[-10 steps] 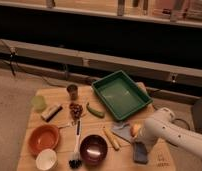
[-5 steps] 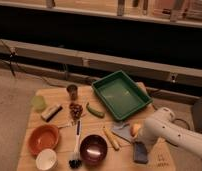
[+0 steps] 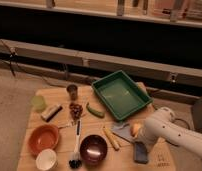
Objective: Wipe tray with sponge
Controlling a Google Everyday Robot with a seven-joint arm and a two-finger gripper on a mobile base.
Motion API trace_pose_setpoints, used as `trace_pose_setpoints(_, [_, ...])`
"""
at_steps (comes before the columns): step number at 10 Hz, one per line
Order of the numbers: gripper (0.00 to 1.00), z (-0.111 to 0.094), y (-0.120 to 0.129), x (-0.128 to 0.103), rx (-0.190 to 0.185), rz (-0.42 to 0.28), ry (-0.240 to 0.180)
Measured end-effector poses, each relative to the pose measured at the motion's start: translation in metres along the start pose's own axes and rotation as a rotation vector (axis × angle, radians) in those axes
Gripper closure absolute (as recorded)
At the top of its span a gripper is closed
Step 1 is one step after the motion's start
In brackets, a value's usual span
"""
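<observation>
1. The gripper (image 3: 140,142) sits at the end of the white, smooth-shelled arm (image 3: 174,131), at the table's front right corner. It is directly over the small thick blue-grey rectangular sponge (image 3: 140,152). The arm's casing hides it, but it stands slightly open; I cannot tell whether it has hold of the sponge.
2. Compared with half a second ago, the arm and the sponge lie in the same places, and nothing else on the table has shifted.
3. The sponge lies on the pale wooden table (image 3: 49,95). It is outside and well in front of the one large green rectangular plastic tray (image 3: 121,95), which has sloping walls and sits at the back right.
4. Between the sponge and the tray lie one thin flat grey-blue cloth (image 3: 123,131) and one small orange rounded item (image 3: 135,129).
5. There are two bowls: one round orange bowl (image 3: 43,138) and one glossy dark maroon bowl (image 3: 93,148).
6. Further left are one tan-and-dark oblong block (image 3: 51,112), one pale green cup (image 3: 38,102) and one small metal cup (image 3: 72,91).
</observation>
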Motion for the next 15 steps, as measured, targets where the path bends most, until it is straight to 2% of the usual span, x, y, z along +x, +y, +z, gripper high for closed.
trace_pose_setpoints(1, [0.82,-0.001,0.000,-0.001,-0.008,-0.009,0.010])
trace_pose_setpoints(2, [0.87,-0.006,-0.003,-0.008,-0.022,-0.021,0.039])
trace_pose_setpoints(3, [0.96,-0.014,-0.013,-0.018,-0.030,-0.039,0.065])
trace_pose_setpoints(4, [1.00,-0.019,-0.021,-0.024,-0.032,-0.056,0.084])
trace_pose_setpoints(8, [1.00,-0.044,-0.046,-0.041,-0.036,-0.120,0.144])
trace_pose_setpoints(10, [1.00,-0.058,-0.063,-0.038,-0.041,-0.140,0.166])
trace_pose_setpoints(15, [1.00,-0.092,-0.117,-0.007,-0.049,-0.174,0.192])
